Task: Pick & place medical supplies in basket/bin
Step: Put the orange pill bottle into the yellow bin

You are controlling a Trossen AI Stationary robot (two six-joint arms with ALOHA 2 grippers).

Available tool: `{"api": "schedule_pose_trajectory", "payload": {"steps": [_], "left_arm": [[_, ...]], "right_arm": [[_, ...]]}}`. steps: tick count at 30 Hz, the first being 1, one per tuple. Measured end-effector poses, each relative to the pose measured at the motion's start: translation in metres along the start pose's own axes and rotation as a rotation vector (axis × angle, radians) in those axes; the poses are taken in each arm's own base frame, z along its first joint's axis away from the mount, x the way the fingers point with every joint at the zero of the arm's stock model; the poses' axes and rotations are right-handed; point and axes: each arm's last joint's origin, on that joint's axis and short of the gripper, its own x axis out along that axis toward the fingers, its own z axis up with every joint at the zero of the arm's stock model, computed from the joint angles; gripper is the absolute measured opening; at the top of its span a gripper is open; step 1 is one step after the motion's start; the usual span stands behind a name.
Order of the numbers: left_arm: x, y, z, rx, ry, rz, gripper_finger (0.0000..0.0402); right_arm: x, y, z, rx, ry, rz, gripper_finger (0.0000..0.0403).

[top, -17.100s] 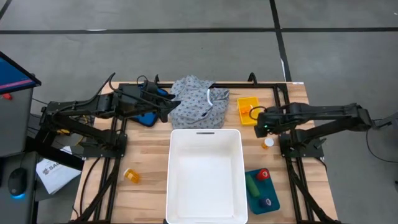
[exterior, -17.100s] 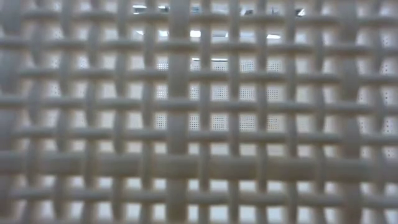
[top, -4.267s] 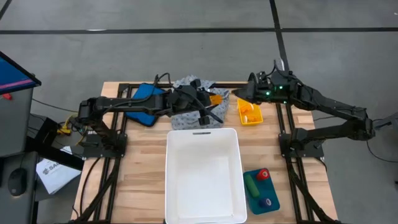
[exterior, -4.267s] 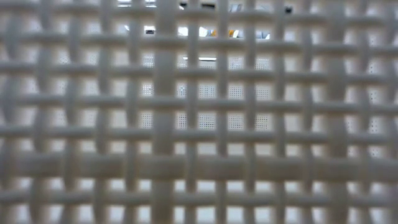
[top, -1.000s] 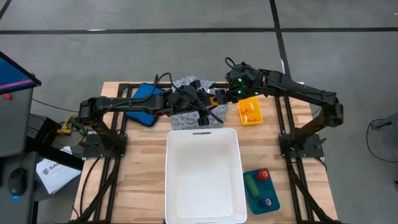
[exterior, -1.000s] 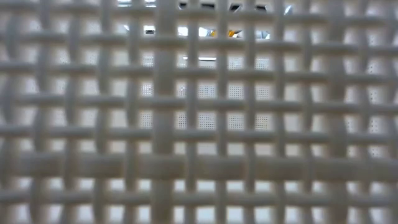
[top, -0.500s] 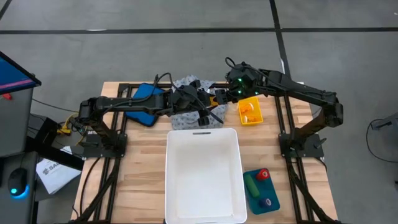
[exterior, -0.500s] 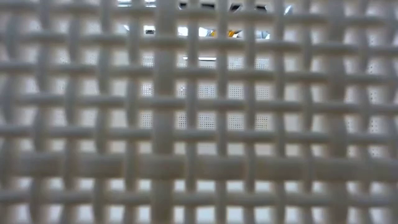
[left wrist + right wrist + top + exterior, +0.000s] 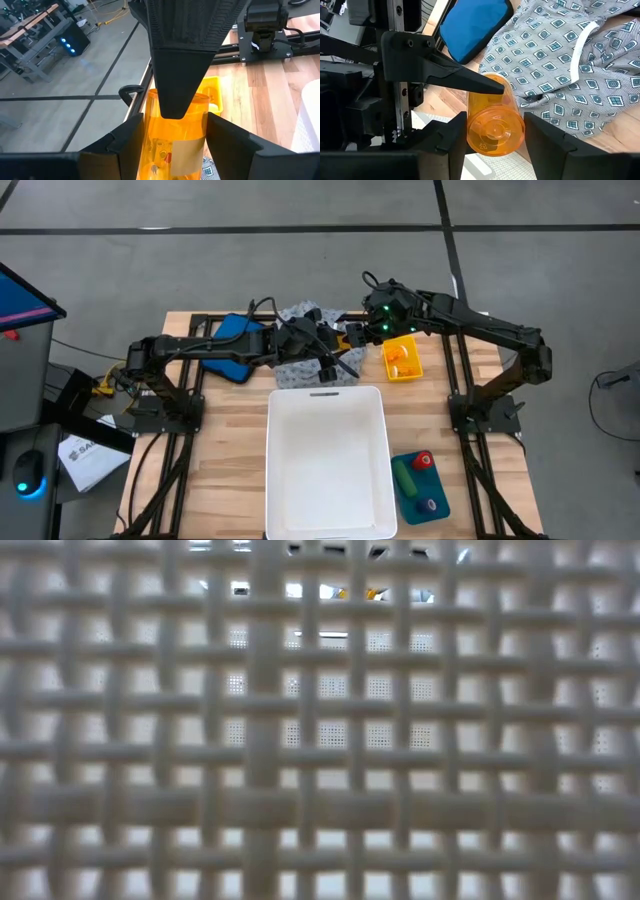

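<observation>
Both grippers clasp one orange pill bottle (image 9: 495, 116) above the garment (image 9: 305, 320): left gripper (image 9: 172, 140) should release only once right gripper (image 9: 490, 137) grips firmly.

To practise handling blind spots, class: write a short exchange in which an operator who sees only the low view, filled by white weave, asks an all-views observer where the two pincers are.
Operator: The white woven plastic basket fills my view. Where is the left pincer?
Observer: The left pincer is closed on a small orange see-through plastic pill bottle.
Operator: And the right one?
Observer: The right pincer has its fingers against that same bottle, crosswise to the left one, above the grey-white patterned fabric garment on the table behind the basket.
</observation>
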Motion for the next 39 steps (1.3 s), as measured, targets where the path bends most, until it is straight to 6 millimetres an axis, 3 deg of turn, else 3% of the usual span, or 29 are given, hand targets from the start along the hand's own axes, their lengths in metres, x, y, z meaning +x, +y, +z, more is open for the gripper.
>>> {"api": "schedule_pose_trajectory", "payload": {"steps": [16, 24, 28, 33, 39], "left_arm": [[-0.002, 0.002, 0.003, 0.007, -0.019, 0.021, 0.0191], [-0.013, 0.01, 0.008, 0.01, -0.042, 0.039, 0.0191], [-0.033, 0.022, 0.023, -0.028, -0.125, 0.093, 0.0191], [-0.047, 0.027, 0.025, -0.029, -0.132, 0.093, 0.0191], [-0.09, 0.045, 0.036, -0.072, -0.21, 0.136, 0.0191]], "right_arm": [[-0.002, -0.002, 0.003, 0.009, -0.007, -0.005, 0.0165], [-0.004, -0.005, 0.008, 0.025, -0.028, -0.002, 0.0165], [0.002, -0.017, 0.009, 0.04, 0.001, -0.079, 0.0164], [-0.002, -0.023, 0.01, 0.029, 0.006, -0.134, 0.0161], [-0.012, -0.04, 0.009, 0.022, 0.017, -0.281, 0.014]]}}
